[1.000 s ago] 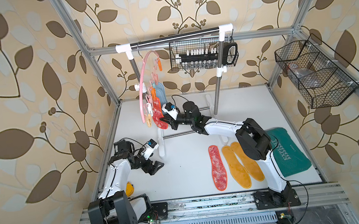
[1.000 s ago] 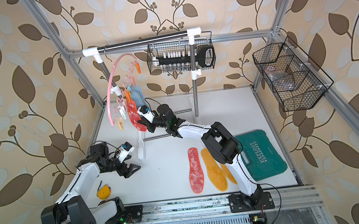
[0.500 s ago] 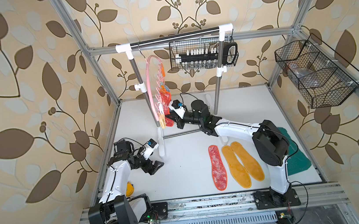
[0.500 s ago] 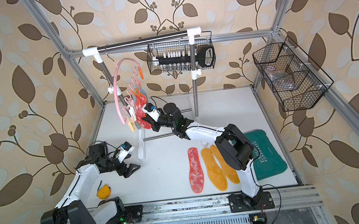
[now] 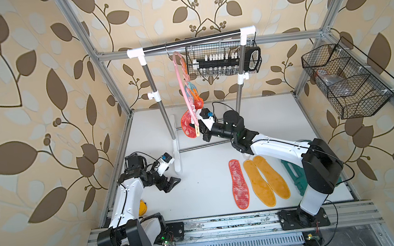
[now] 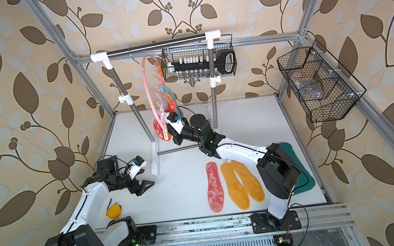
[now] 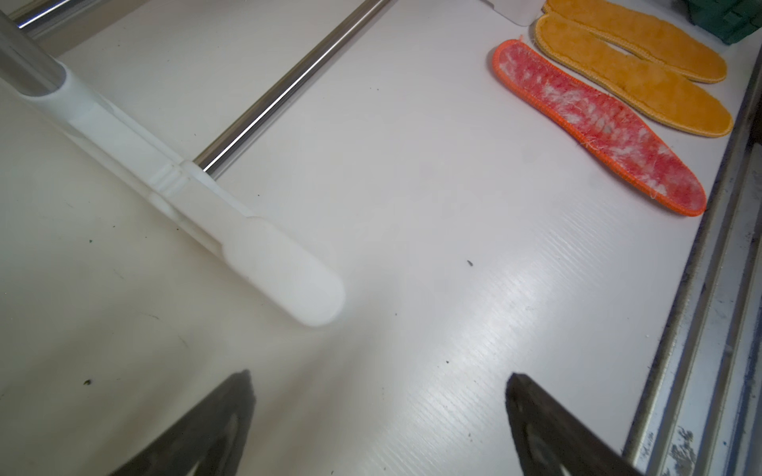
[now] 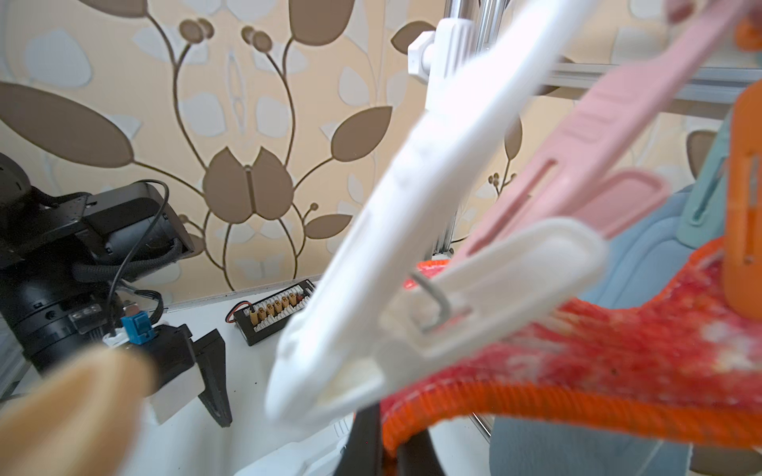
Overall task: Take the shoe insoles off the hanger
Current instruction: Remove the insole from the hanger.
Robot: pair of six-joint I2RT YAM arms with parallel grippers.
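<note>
Right end effector [image 8: 388, 449] is clenched on the orange rim of the red-and-white insole [image 5: 187, 127], which hangs clipped to the pink hanger [image 5: 180, 80], far centre. Left end effector [image 5: 171, 185] hangs released, near left over the bench [image 5: 204, 178].

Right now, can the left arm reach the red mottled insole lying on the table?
Probably yes. The left gripper is open and empty, and only bare table lies between it and the red mottled insole, though the stretch is unproven.
</note>
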